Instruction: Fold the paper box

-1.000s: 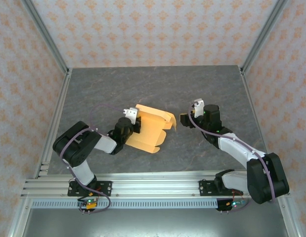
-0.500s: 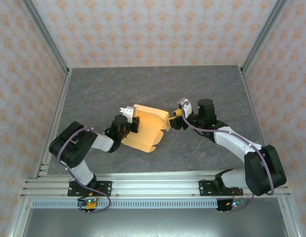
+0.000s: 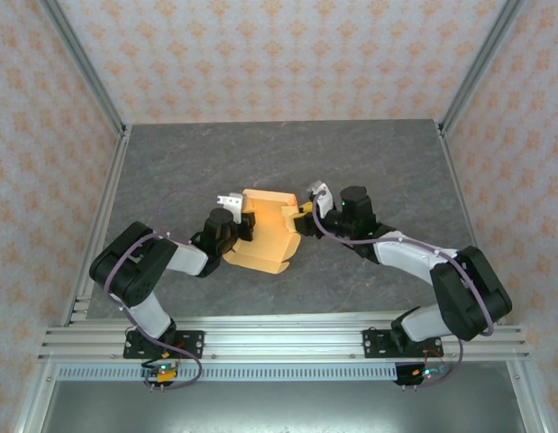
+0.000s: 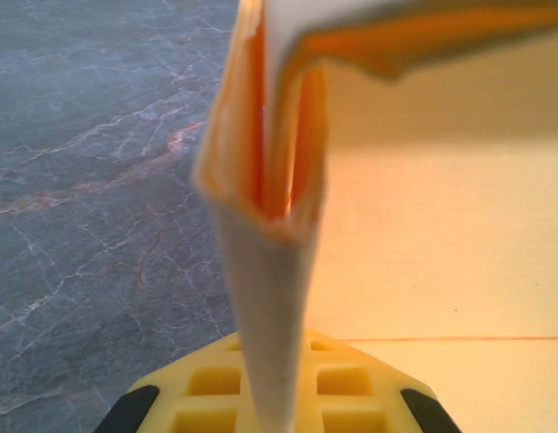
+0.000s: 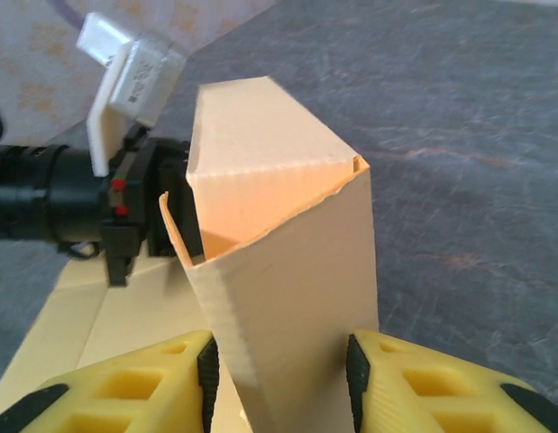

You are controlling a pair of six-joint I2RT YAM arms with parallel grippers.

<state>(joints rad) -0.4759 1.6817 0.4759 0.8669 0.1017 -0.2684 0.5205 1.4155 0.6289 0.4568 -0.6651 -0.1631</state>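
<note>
The paper box, a light orange-tan cardboard piece that is partly folded, lies mid-table between both arms. My left gripper holds its left edge. In the left wrist view that gripper is shut on a thin upright fold of the paper box. My right gripper is at the box's right side. In the right wrist view it stands open, with a raised, bent flap of the box between its yellow fingers. The flap touches the right pad; at the left pad I cannot tell.
The dark grey marbled table is ringed by metal frame posts and patterned walls. An aluminium rail runs along the near edge by the arm bases. The left arm's wrist faces the right camera just beyond the flap.
My right gripper has moved left from open table up to the box's right flap, which now stands between its fingers. The box has been pushed more closed and slightly left. The left grip is unchanged.
</note>
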